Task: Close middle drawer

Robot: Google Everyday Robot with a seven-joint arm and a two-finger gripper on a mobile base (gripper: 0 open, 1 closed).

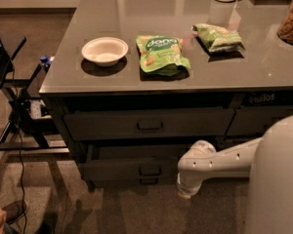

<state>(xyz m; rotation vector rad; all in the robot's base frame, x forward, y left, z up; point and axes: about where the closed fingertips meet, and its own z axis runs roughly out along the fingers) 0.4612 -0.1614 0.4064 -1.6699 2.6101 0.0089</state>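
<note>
The middle drawer (122,169) is a wide dark grey drawer under the counter, with a small loop handle (150,170) at its centre. It stands pulled out a little, and a dark gap of its tray shows behind the front. My white arm comes in from the right, and its elbow (198,157) is just right of the drawer front. The gripper (187,193) hangs at the arm's lower end, pointing down at the floor, right of and slightly below the handle, apart from it.
Above is a taller top drawer (146,124) with a dark handle. On the counter (68,77) lie a white bowl (105,50) and two green snack bags (161,54) (218,37). A black stand with cables (19,111) is at left.
</note>
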